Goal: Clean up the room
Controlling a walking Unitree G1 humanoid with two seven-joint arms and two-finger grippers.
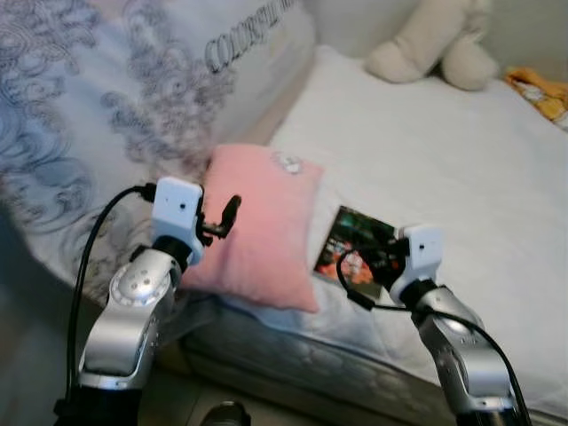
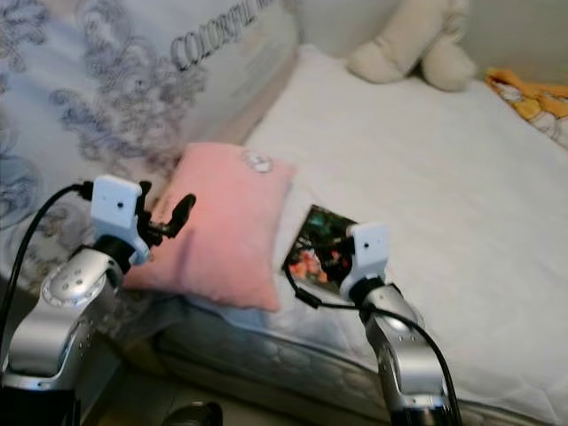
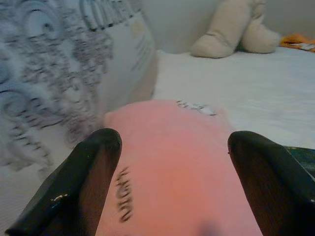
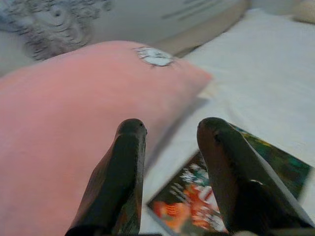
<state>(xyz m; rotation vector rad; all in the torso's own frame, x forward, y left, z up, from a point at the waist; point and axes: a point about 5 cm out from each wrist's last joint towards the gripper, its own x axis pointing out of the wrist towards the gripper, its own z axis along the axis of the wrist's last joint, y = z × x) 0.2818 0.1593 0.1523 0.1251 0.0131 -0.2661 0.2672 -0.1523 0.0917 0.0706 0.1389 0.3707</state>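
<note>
A pink pillow (image 1: 262, 226) lies near the front edge of the white mattress (image 1: 444, 160), partly over the edge. Just right of it lies a dark, colourful book (image 1: 351, 232), flat on the sheet. My left gripper (image 1: 222, 219) hovers at the pillow's left side, fingers wide open, with the pillow between and beyond them in the left wrist view (image 3: 173, 137). My right gripper (image 1: 374, 256) is low over the book, open, holding nothing; its fingers (image 4: 129, 162) point along the gap between pillow and book.
A folded duvet with grey patterns (image 1: 106, 106) is piled on the bed's left. A beige plush toy (image 1: 435, 40) sits at the far end by the wall, with a yellow cloth (image 1: 541, 93) to its right. The mattress edge (image 1: 293, 355) runs below my arms.
</note>
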